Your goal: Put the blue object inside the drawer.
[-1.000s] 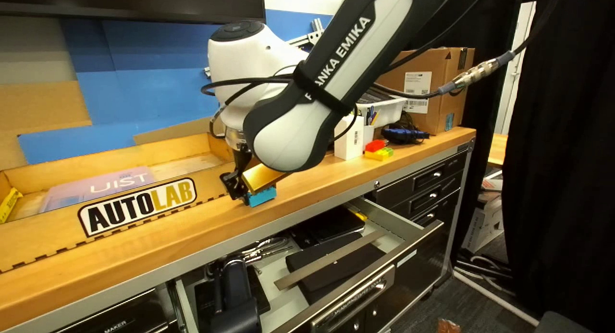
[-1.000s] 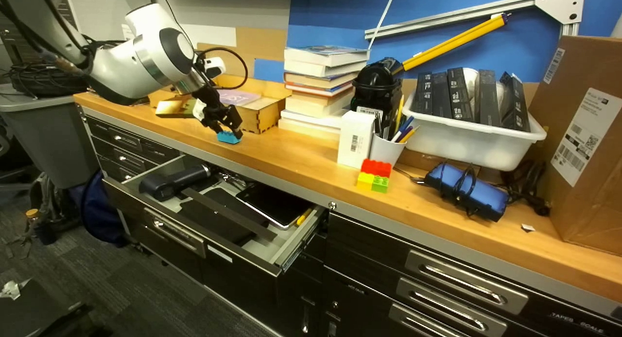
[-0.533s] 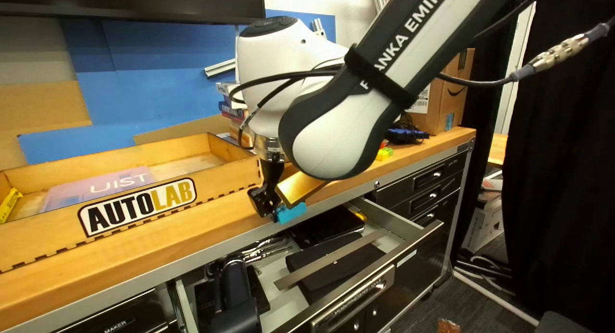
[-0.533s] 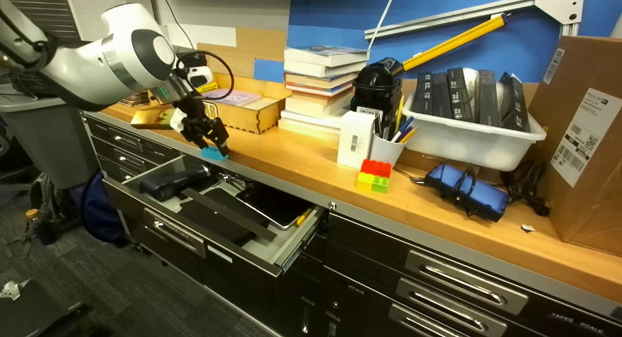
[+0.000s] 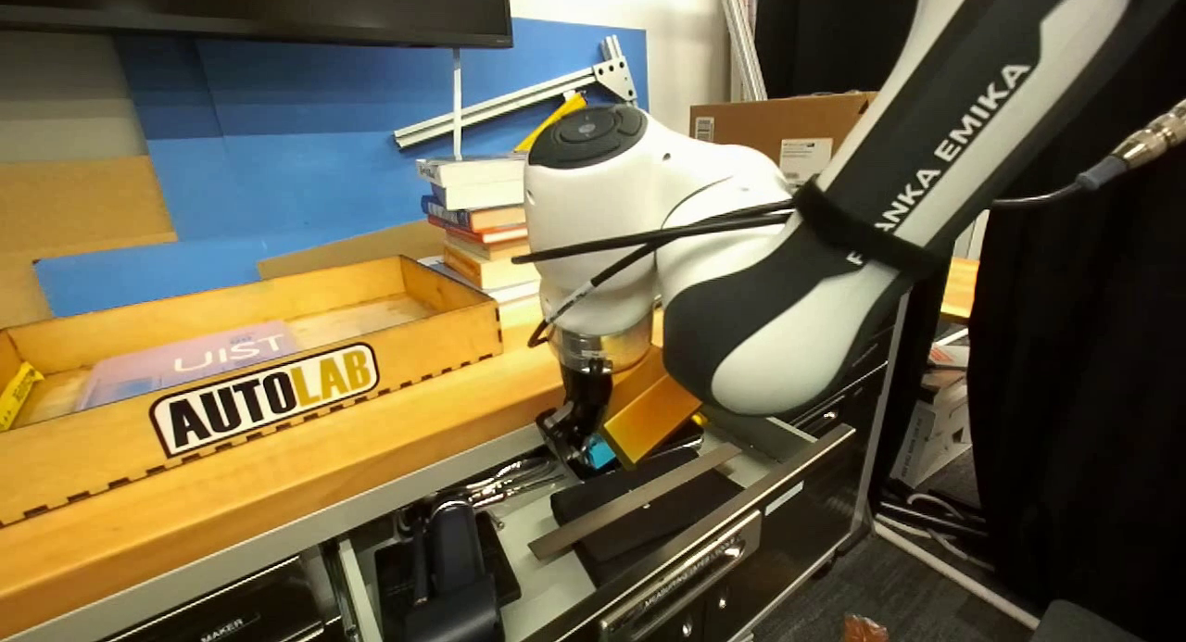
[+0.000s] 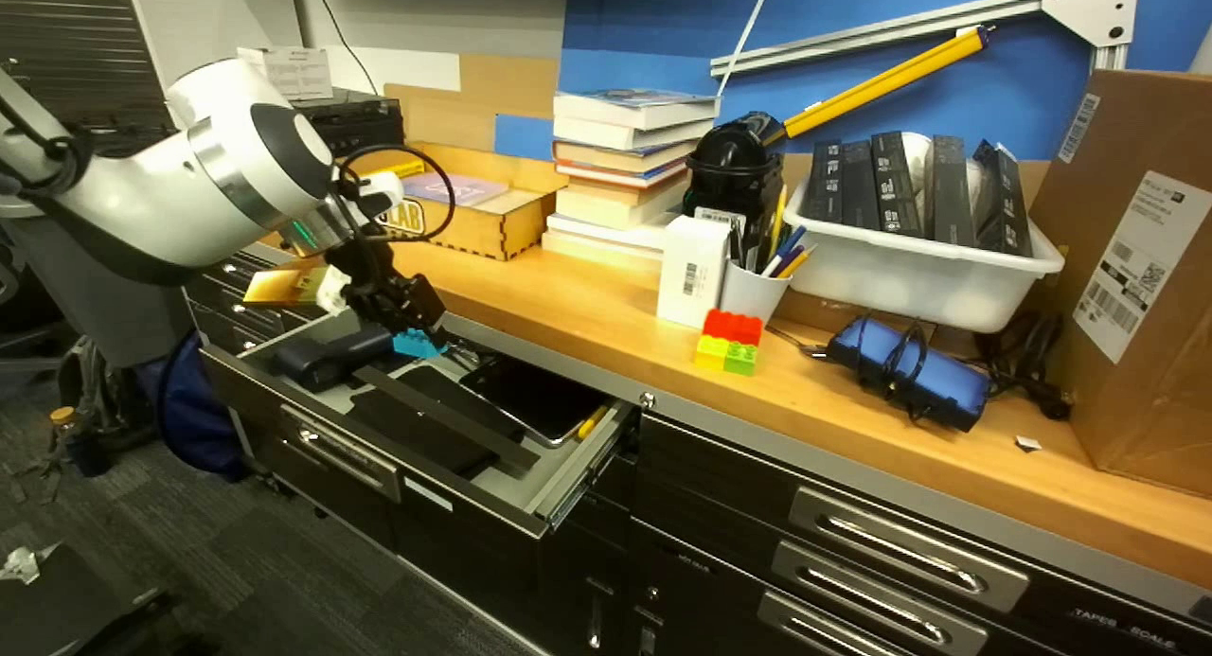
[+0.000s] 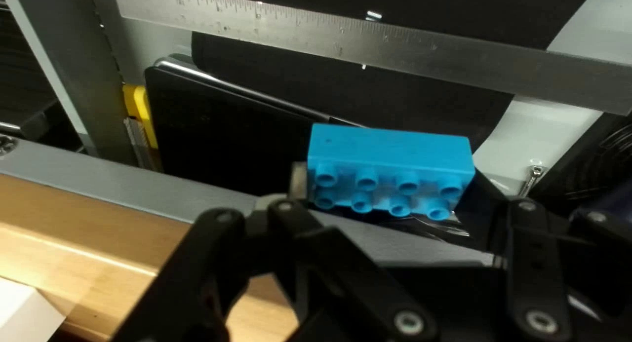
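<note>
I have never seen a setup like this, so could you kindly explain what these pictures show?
The machine is a single robot arm, white and black, ending in a two-fingered tool. The wide pictures are taken from two different places outside it; the close-up is taken from its wrist, looking past the tool.

On the wooden worktop are a stack of books, a white box, red, yellow and green toy bricks and a cardboard box, among other things.

The tool is closed on a small blue block with round studs and holds it over an open drawer, where a metal ruler lies. How close the block is to what lies beneath, I cannot tell.
</note>
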`<state>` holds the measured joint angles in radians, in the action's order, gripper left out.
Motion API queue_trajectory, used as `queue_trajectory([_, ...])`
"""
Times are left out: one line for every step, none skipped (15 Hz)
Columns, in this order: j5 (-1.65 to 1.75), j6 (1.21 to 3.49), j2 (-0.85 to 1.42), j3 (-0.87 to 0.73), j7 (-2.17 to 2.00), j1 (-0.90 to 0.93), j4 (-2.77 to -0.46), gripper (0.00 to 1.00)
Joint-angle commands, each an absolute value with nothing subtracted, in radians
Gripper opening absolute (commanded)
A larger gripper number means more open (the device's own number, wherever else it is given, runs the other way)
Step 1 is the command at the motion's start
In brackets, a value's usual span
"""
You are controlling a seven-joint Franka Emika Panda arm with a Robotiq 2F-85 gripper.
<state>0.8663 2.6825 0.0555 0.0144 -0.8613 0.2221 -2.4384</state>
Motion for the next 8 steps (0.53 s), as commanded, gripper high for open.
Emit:
queue_trajectory([0.974, 2.743, 0.065, 0.003, -1.002, 0.222, -2.463, 0.47])
queue_trajectory([0.98, 2.739, 0.07, 0.005, -1.011, 0.223, -2.467, 0.47])
queue_trajectory([0.965, 2.737, 0.072, 0.008, -1.006, 0.222, -2.474, 0.93])
queue_trajectory([0.955, 2.739, 0.073, 0.009, -1.003, 0.221, -2.479, 0.94])
queue_trajectory([0.936, 2.735, 0.066, 0.011, -0.982, 0.219, -2.487, 0.99])
queue_trajectory([0.911, 2.74, 0.06, 0.013, -0.96, 0.217, -2.494, 1.0])
queue_trajectory([0.901, 2.736, 0.045, 0.015, -0.952, 0.218, -2.504, 1.0])
queue_trajectory([0.866, 2.74, 0.033, 0.02, -0.929, 0.217, -2.517, 1.0])
